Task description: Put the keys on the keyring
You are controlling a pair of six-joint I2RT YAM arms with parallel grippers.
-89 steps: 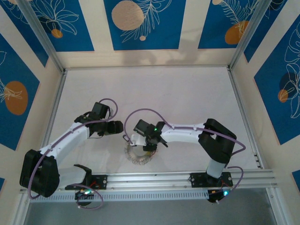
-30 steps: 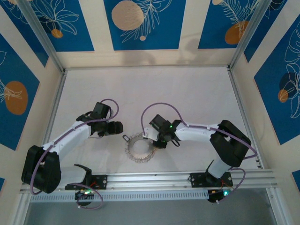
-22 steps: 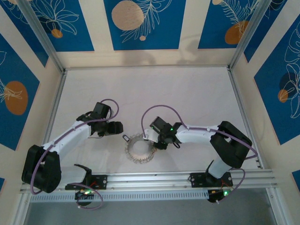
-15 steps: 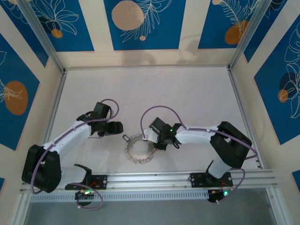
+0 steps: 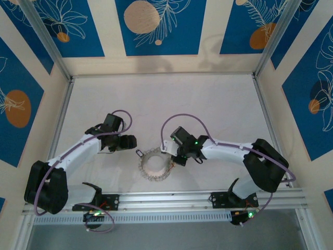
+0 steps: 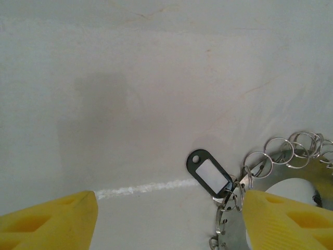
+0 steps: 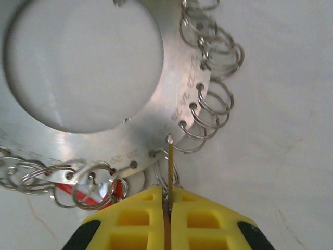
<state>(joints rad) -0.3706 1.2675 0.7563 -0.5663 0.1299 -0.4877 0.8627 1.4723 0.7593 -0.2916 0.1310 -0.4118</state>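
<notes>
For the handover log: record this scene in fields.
Left tool: open, facing the dark-framed tag
Right tool: shut on a thin yellowish sliver reaching the keyring at its rim
Keyring: flat on the table, fringed with small loops
Dark-framed tag: beside the keyring, one end among its loops
Red tag: among the loops near the right tool

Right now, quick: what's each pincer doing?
Left pincer: open, holding nothing.
Right pincer: closed, pinching a thin yellowish strip at the rim of the keyring; what the strip is cannot be told.

Keyring (image 7: 177, 99) brushed metal; fingers (image 7: 140, 213) yellow plastic; table (image 7: 281, 130) matt.
</notes>
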